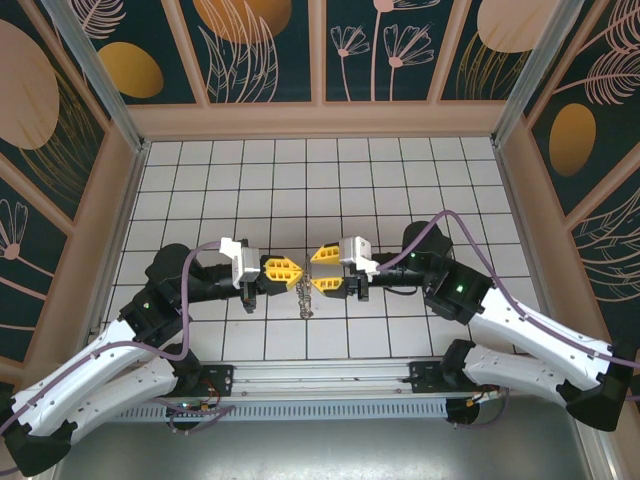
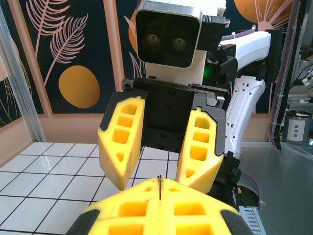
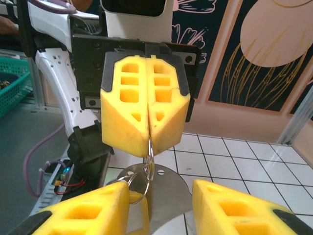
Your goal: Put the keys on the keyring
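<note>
Over the white tiled floor my two grippers meet tip to tip. My left gripper (image 1: 296, 270) is shut on the keyring, a thin wire (image 2: 159, 188) pinched edge-on between its yellow pads. In the right wrist view the keyring (image 3: 149, 155) hangs from those shut tips (image 3: 149, 139). Below it dangle a smaller ring (image 3: 138, 185) and a flat silver key (image 3: 171, 198). My right gripper (image 3: 160, 188) is open, one finger on each side of that key, the left finger (image 3: 88, 213) close to the smaller ring. From above, the keys (image 1: 305, 300) hang as a small cluster between the grippers.
Patterned walls (image 1: 270, 50) enclose the tiled floor (image 1: 320, 180) on three sides. A metal rail (image 1: 320, 378) with the arm bases runs along the near edge. Purple cables (image 1: 190, 290) loop off both arms. A green basket (image 3: 10, 88) stands outside the cell.
</note>
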`<state>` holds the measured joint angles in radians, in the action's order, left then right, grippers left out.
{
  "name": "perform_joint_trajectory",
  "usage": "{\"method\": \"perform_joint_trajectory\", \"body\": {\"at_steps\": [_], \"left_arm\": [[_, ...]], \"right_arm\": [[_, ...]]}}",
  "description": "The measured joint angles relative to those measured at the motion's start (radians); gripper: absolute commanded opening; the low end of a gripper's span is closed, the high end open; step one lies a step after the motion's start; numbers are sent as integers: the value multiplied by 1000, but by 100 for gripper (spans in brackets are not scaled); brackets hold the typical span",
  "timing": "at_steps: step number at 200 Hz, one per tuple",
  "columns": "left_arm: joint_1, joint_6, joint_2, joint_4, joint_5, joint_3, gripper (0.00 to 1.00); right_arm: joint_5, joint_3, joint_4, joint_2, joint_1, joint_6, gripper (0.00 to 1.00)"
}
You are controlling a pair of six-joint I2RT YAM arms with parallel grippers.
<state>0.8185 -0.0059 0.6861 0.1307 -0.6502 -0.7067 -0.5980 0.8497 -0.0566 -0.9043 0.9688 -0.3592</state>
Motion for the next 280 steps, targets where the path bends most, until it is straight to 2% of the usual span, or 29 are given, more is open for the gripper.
{"method": "perform_joint_trajectory", "body": {"at_steps": [80, 104, 126, 164, 191, 204, 239, 280], "left_arm": [[0, 0, 0, 0, 0, 1, 0], [0, 0, 0, 0, 1, 2, 0], [-1, 0, 6, 0, 4, 2, 0], [-3, 6, 15, -18, 10, -4, 0], [-4, 50, 43, -143, 45, -70, 20], [-3, 83, 69, -234, 75, -124, 24], [-3, 161, 135, -441, 140, -268, 25], [-3, 214, 190, -547, 163, -332, 19]], "right_arm": [[-33, -2, -53, -42, 0, 28, 26], [-36, -2, -53, -51, 0, 27, 17], [-52, -2, -50, -60, 2, 29, 0], [-47, 6, -30, -61, 2, 18, 0], [-5, 36, 47, -63, 2, -13, 0], [22, 74, 107, -74, 2, -45, 0], [113, 209, 290, -147, 11, -130, 0], [182, 272, 454, -186, 35, -200, 0]]}}
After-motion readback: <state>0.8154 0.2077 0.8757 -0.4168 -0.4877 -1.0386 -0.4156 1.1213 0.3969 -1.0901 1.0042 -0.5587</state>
